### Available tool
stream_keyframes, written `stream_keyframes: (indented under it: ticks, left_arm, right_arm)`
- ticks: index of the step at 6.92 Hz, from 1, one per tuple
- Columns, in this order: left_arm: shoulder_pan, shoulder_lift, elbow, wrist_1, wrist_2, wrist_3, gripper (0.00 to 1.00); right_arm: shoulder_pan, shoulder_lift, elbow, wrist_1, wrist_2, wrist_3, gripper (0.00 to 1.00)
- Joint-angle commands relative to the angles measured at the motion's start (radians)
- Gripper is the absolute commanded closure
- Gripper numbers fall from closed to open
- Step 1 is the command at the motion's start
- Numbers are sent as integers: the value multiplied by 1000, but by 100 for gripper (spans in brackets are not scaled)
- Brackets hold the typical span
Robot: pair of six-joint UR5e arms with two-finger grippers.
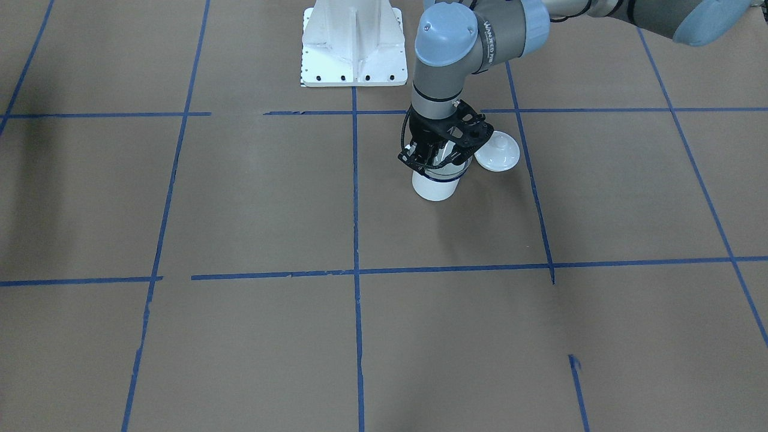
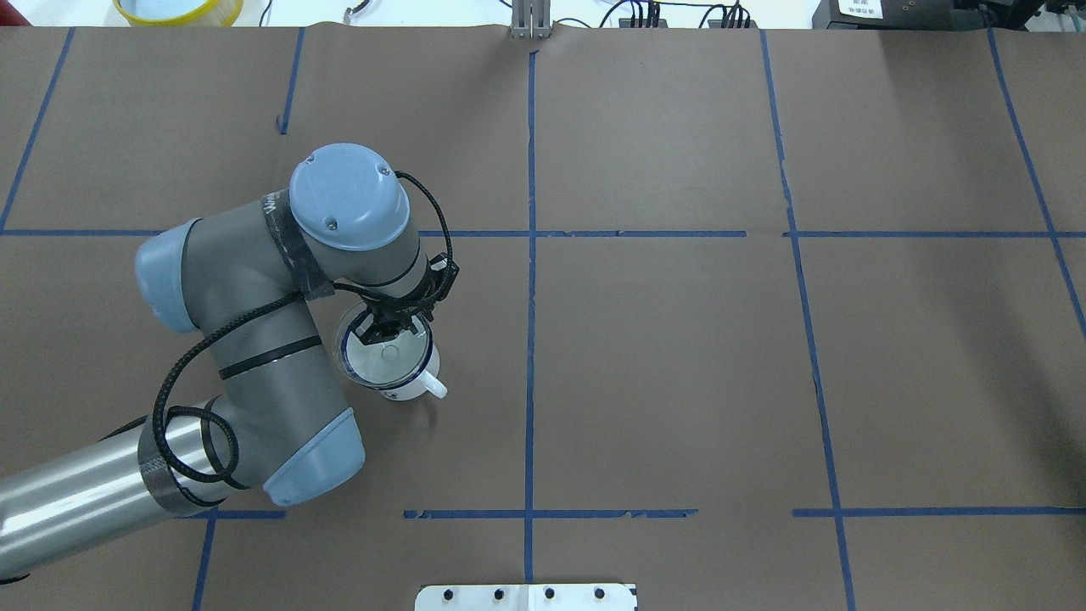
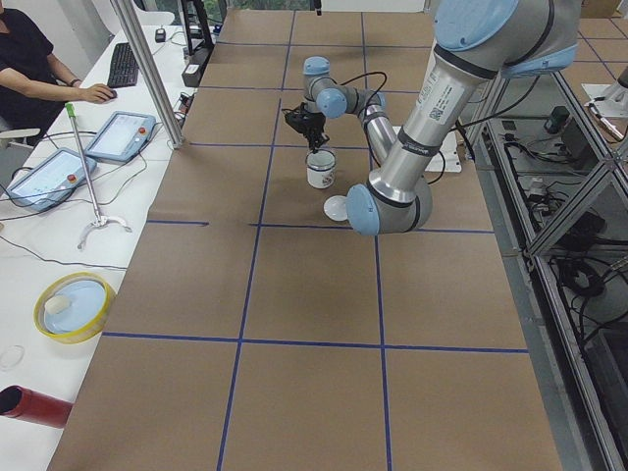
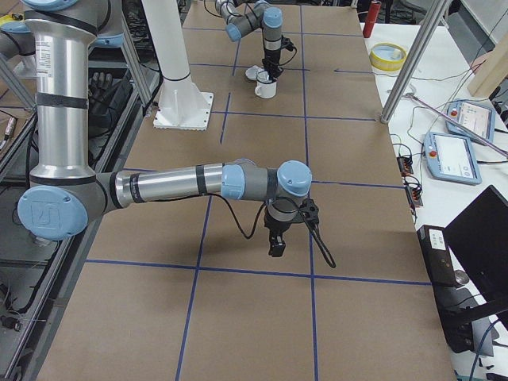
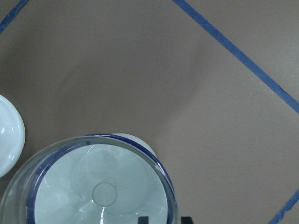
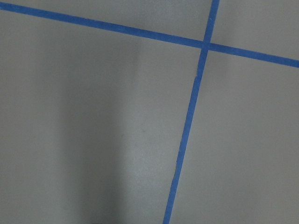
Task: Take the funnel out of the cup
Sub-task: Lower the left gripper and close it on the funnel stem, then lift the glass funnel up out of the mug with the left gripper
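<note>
The cup [image 1: 435,186] is a white enamel mug with a dark blue rim, standing upright on the brown table; it also shows in the overhead view [image 2: 407,390]. The clear funnel [image 5: 103,186] sits in its mouth, spout down, also seen from overhead [image 2: 386,363]. My left gripper [image 2: 386,333] points straight down at the mug's edge. In the left wrist view [image 5: 164,219] its fingertips [image 5: 143,219] stand close together, one inside and one outside the rim, closing on the funnel's edge. My right gripper [image 4: 275,238] hovers over bare table far from the mug; I cannot tell if it is open.
A white domed lid [image 1: 497,153] lies on the table right beside the mug. The white robot base [image 1: 354,48] stands behind it. A yellow bowl [image 3: 74,306], a red cylinder [image 3: 34,407] and a metal post [image 3: 147,69] are at the table's far side.
</note>
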Motion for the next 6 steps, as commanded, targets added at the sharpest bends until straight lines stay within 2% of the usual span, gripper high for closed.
stream_keyframes:
  ticks: [1, 3, 4, 5, 6]
  left_arm:
    - [0, -1, 4, 0, 0, 0, 100]
    - [-3, -6, -21, 14, 2, 7, 100]
    - [-16, -29, -60, 79, 3, 52, 100]
    - [-73, -86, -97, 177, 27, 86, 100]
    - [-131, -107, -116, 193, 28, 88, 100]
  right_arm:
    - [0, 0, 0, 0, 0, -1, 0]
    - [0, 0, 0, 0, 0, 0, 0]
    - [0, 0, 0, 0, 0, 0, 0]
    - [0, 0, 0, 0, 0, 0, 0]
    - [0, 0, 0, 0, 0, -1, 0]
